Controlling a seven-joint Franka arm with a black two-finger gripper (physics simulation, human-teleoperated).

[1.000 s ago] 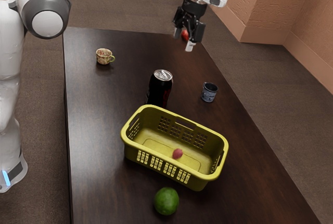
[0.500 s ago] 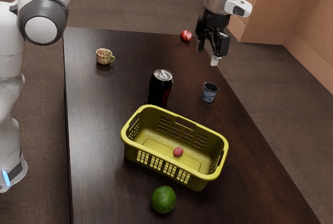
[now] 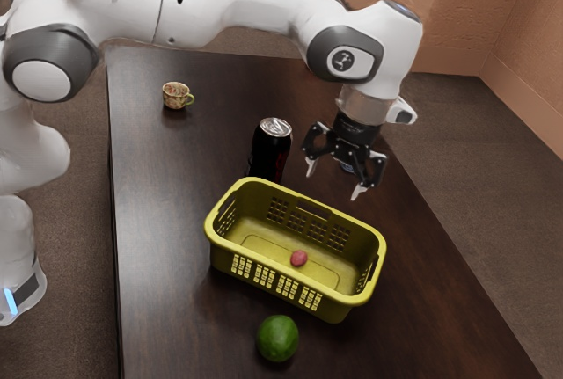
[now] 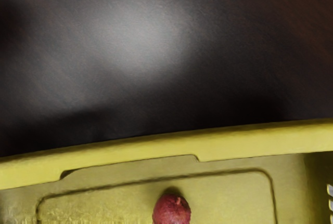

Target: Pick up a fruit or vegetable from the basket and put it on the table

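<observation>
My gripper (image 3: 334, 180) hangs open above the table, just beyond the basket's far long rim, with nothing between its fingers. The yellow-green basket (image 3: 236, 252) stands on the dark table (image 3: 167, 212). Inside it, a small red fruit or vegetable (image 3: 299, 258) lies on the floor of the basket. The wrist view has the same red piece (image 4: 171, 209) on the basket floor, past the basket's rim (image 4: 250, 140). A green round fruit (image 3: 278, 338) rests on the table beside the basket's near side.
A dark can (image 3: 269, 152) stands upright close to the basket's far side. A patterned cup (image 3: 177, 96) sits farther back. The blue cup (image 3: 348, 168) is mostly hidden behind my gripper. A brown wall (image 3: 422, 18) rises beyond the table.
My gripper has come lower and nearer the basket, and my hand has turned so both fingers show spread. The arm now covers the red apple at the table's far end.
</observation>
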